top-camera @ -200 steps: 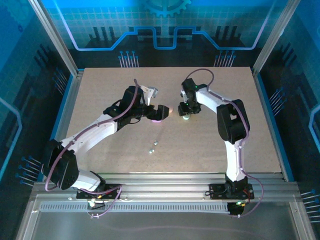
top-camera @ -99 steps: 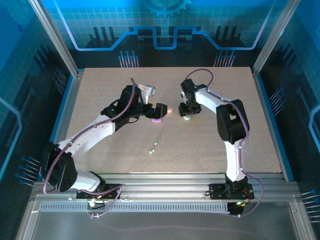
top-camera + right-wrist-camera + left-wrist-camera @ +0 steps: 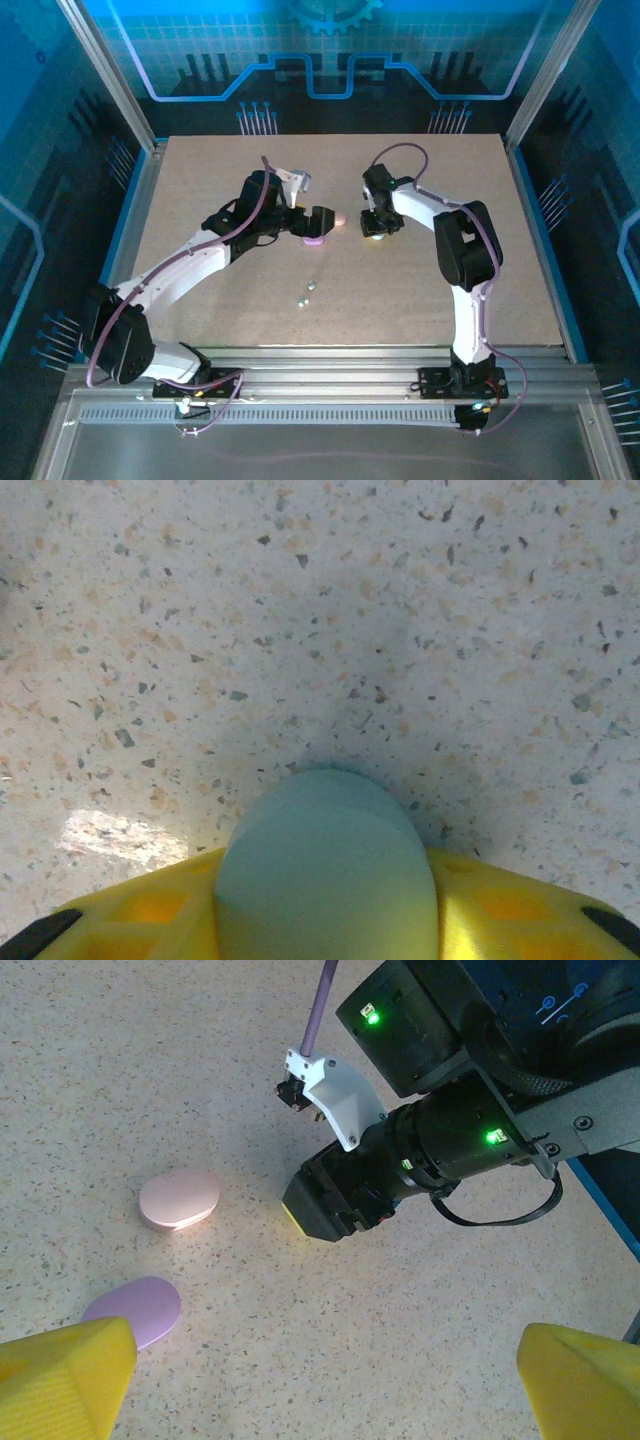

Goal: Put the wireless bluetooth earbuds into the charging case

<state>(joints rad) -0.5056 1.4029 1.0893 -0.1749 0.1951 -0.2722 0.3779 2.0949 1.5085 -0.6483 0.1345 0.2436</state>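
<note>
While two tiny pale pebble-like earbuds lie loose on the speckled beige table, close together and apart from both arms, the right gripper sits farther back, its yellow pads pressed to either side of a pale mint oval plastic case; the left gripper hangs wide apart above a purple oval case, a pink oval case just beyond; the smooth, rounded mint shell could squirt from that pinch; counted: two earbuds, three cases.

Pink case, purple case and the right end effector, clamping a mint case, crowd the middle of the desk. Its far strip lies open.
</note>
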